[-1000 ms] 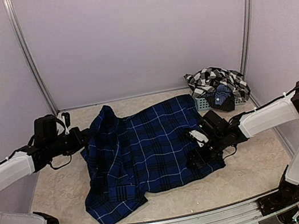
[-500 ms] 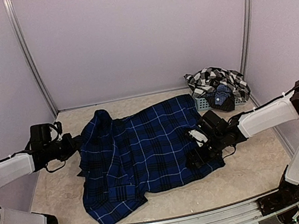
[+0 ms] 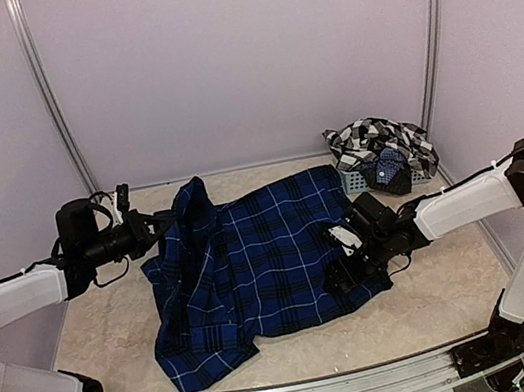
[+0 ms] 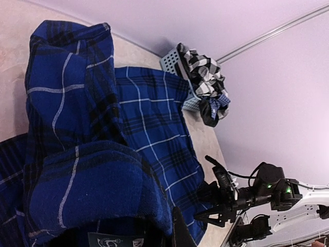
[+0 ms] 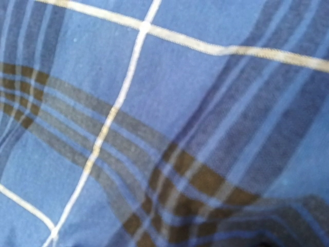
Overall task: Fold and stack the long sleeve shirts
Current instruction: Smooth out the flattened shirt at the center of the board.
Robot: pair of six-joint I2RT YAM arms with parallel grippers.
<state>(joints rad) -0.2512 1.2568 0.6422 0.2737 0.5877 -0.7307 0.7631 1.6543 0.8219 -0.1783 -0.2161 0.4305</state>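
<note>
The navy plaid shirt lies spread across the middle of the table. My left gripper is shut on its left edge and holds that cloth lifted into a peak. In the left wrist view the navy shirt drapes over my left gripper. My right gripper rests at the shirt's right edge and is open. It also shows in the left wrist view. The right wrist view holds only the shirt's cloth, close and blurred, with the fingers hidden. The black-and-white checked shirt is bunched in the basket.
A small grey-blue mesh basket stands at the back right corner, also in the left wrist view; a dark blue patterned cloth hangs over its front. Bare beige table lies left of the shirt. Lilac walls enclose the space.
My left gripper pulled the shirt's left edge out to the left, then came back right and up, raising the cloth into a taller peak. The right arm has not moved.
</note>
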